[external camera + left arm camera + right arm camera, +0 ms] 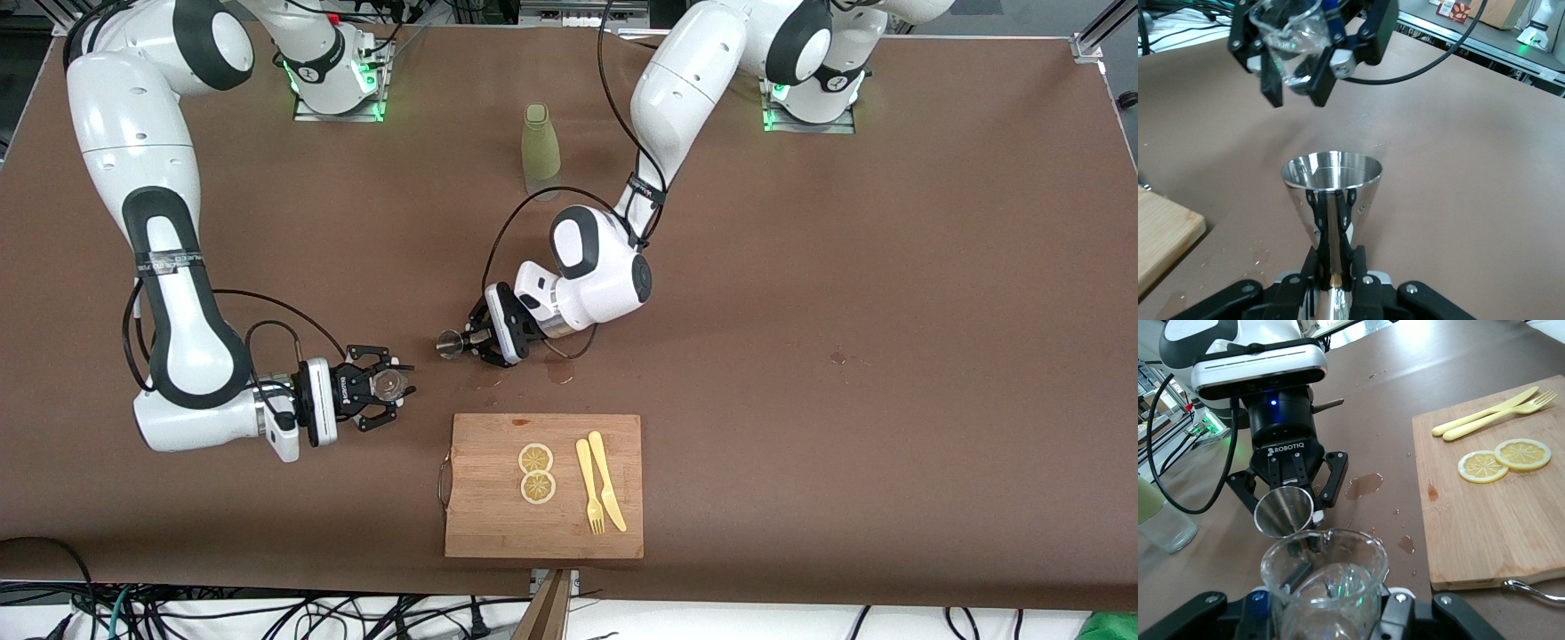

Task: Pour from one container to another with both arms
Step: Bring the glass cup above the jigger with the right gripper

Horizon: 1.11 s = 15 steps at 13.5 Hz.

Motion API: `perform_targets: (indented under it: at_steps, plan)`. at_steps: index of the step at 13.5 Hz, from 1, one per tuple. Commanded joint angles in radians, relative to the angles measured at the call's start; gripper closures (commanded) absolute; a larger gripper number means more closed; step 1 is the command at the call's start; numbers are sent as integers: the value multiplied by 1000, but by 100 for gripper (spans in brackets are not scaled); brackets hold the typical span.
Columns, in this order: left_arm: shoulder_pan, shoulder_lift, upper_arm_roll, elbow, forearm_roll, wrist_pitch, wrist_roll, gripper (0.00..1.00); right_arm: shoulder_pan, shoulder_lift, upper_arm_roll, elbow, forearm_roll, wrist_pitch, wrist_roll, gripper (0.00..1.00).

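Note:
My left gripper (473, 342) is shut on the waist of the silver jigger (449, 344), which is held about upright over the table with its open cone facing up. The left wrist view shows the jigger (1331, 190) pinched between the fingers (1319, 250), its cone empty inside. Over the table toward the right arm's end, my right gripper (396, 386) is shut on the small clear glass (388, 383). A short gap separates jigger and glass. In the right wrist view the glass (1325, 587) fills the foreground, with the jigger (1285, 512) just past its rim.
A wooden cutting board (498, 524) lies nearer the front camera, carrying two lemon slices (536, 459), a yellow fork (587, 489) and a knife (607, 480). Small puddles (560, 373) wet the table under the left gripper. The olive-green bottle (540, 147) stands between the arm bases.

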Motion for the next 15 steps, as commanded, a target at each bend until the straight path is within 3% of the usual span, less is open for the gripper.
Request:
perform_targets:
  at_steps: [1, 15]
  plan:
    - [-16, 40, 42, 68, -18, 13, -45, 100, -4, -15, 30, 12, -65, -19, 63, 63]
    - [-27, 54, 40, 79, -23, 40, -45, 100, 5, -14, 68, 27, -220, -26, 178, 62]
